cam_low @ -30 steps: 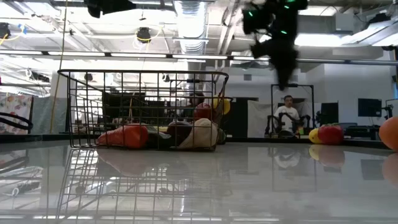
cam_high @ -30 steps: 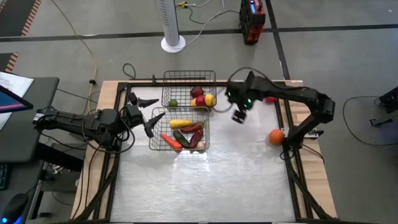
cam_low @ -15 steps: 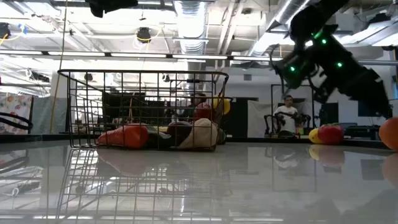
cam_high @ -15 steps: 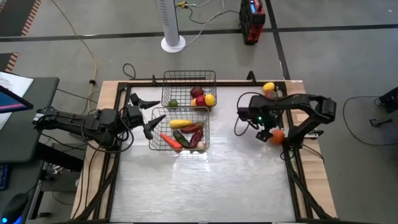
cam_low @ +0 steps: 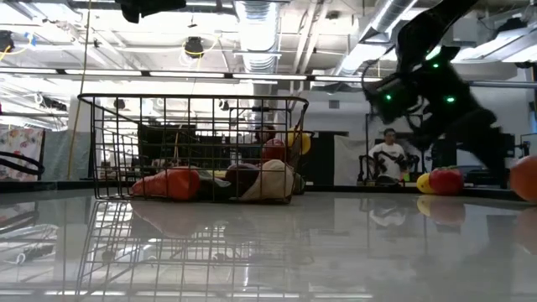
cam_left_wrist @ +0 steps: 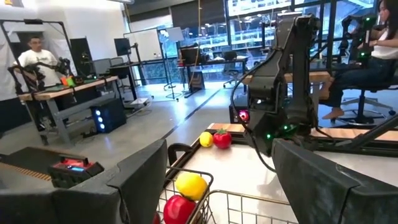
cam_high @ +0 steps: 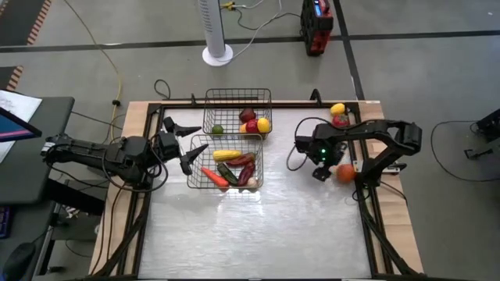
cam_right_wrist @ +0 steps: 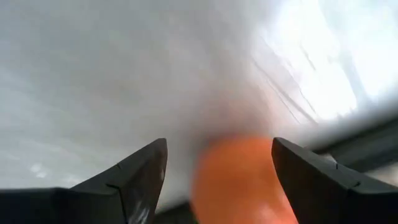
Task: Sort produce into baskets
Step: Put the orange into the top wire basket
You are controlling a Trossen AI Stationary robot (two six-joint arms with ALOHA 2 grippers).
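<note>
Two black wire baskets stand at the table's far middle. The far basket point(cam_high: 238, 105) holds round fruits: a green one point(cam_high: 218, 129), red ones and a yellow one point(cam_high: 264, 124). The near basket point(cam_high: 226, 165) holds the corn point(cam_high: 226, 154), the carrot point(cam_high: 213, 176) and dark red and green long vegetables. An orange fruit point(cam_high: 345, 173) lies on the table by the right edge. My right gripper point(cam_right_wrist: 217, 143) is open and low beside it, a finger on either side of the fruit point(cam_right_wrist: 239, 180). My left gripper point(cam_high: 179, 144) is open and empty, left of the baskets.
A yellow fruit point(cam_high: 337, 109) and a red fruit point(cam_high: 341, 121) lie at the far right corner, also seen in the low view point(cam_low: 445, 180). The table's frame rail point(cam_high: 367, 195) runs just right of the orange fruit. People show in the room beyond.
My right gripper has swung from beside the far basket toward the table's right and near edges and gone down to the orange fruit, which has stayed where it was. As the arm moved off, the yellow fruit at the far right corner came into sight.
</note>
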